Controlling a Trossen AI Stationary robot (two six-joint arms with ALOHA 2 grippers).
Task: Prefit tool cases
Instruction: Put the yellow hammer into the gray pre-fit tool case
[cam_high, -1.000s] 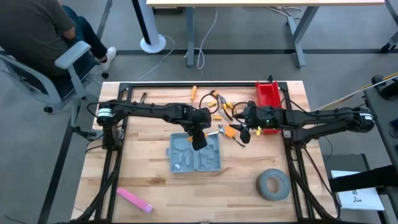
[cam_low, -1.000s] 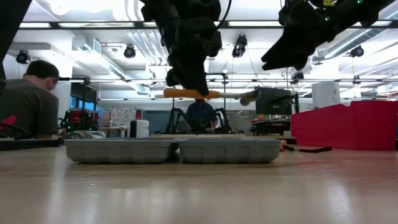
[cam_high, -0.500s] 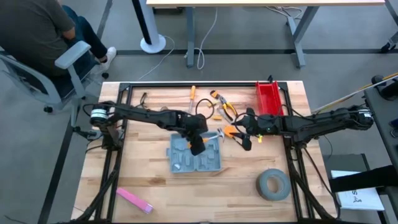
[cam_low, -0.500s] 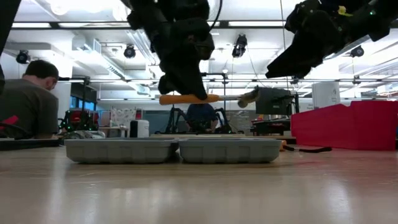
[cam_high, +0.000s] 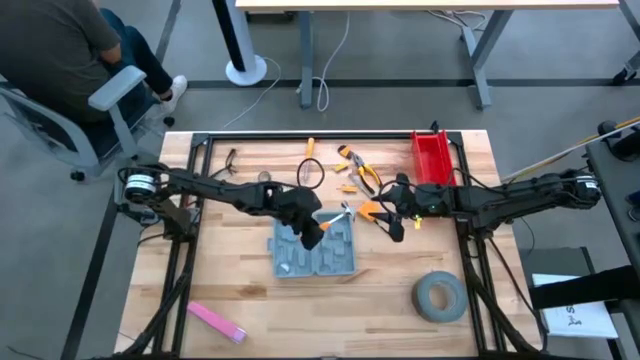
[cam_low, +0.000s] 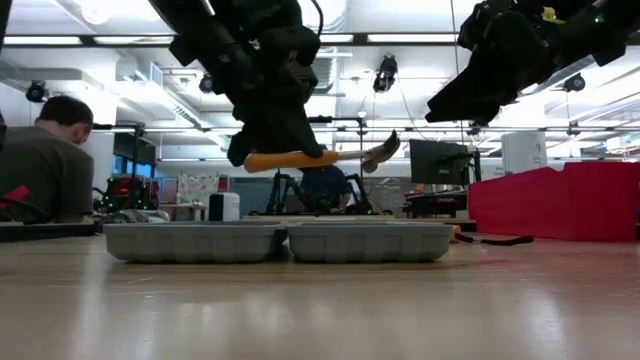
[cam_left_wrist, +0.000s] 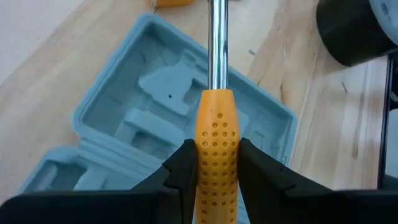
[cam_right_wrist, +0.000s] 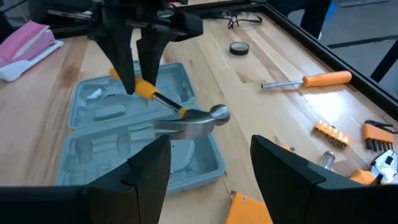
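Open blue-grey plastic case (cam_high: 314, 248) lying flat mid-table on pale planked wood (cam_high: 250, 300), both halves up, rounded corners, moulded tool-shaped recesses visible. Left gripper (cam_high: 312, 230) above the case, dark fingers (cam_left_wrist: 184, 165) pinched on the orange, dimpled handle of a hammer (cam_right_wrist: 186, 118); bright round steel shaft, polished head with claw, held clear of the case. Right gripper (cam_high: 398, 218) just beside the case's right edge, near scattered orange-handled tools, fingers (cam_right_wrist: 147, 171) spread, nothing between them. Glossy red rectangular bin (cam_high: 432, 155) at the far right of the table; grey tape roll (cam_high: 440, 297), ring-shaped, near the front right; pink flat bar (cam_high: 216, 320) at the front left; orange-handled screwdriver (cam_right_wrist: 308, 80) on the wood beyond the case. Compared with one second earlier: left arm shifted slightly toward the front of the table, hammer lowered and now tilted, head end raised, instead of level; right gripper shifted slightly toward the case; case unmoved.
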